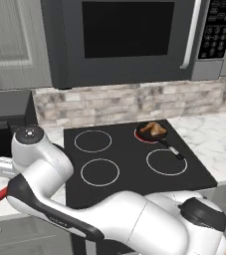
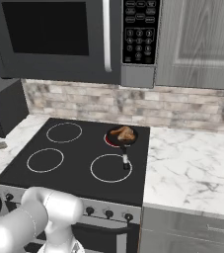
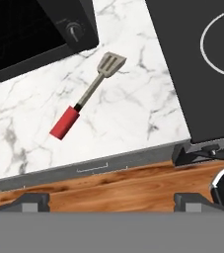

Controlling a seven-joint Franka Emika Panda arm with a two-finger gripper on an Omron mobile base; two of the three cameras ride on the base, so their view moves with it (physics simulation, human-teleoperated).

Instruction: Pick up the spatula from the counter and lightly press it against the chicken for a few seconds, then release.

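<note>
Marble tabletop (image 3: 133, 113) beside a black cooktop (image 3: 202, 99): the red-handled spatula (image 3: 86, 96) lies flat, well ahead of the hand (image 3: 112, 201), whose fingers (image 3: 32, 200) stand wide apart, released

Around the spatula (image 3: 86, 96): bare marble counter (image 3: 133, 118) on every side, open from above.
Counter's back left: a black appliance (image 3: 29, 34) stands near the blade end.
Cooktop (image 1: 129, 149): flat, front burners bare.
Back right burner: pan (image 1: 143, 134) with chicken (image 1: 154, 128); its handle (image 1: 171, 148) juts toward the front right.
Above the cooktop's back edge: the microwave (image 1: 124, 40) overhangs.
</note>
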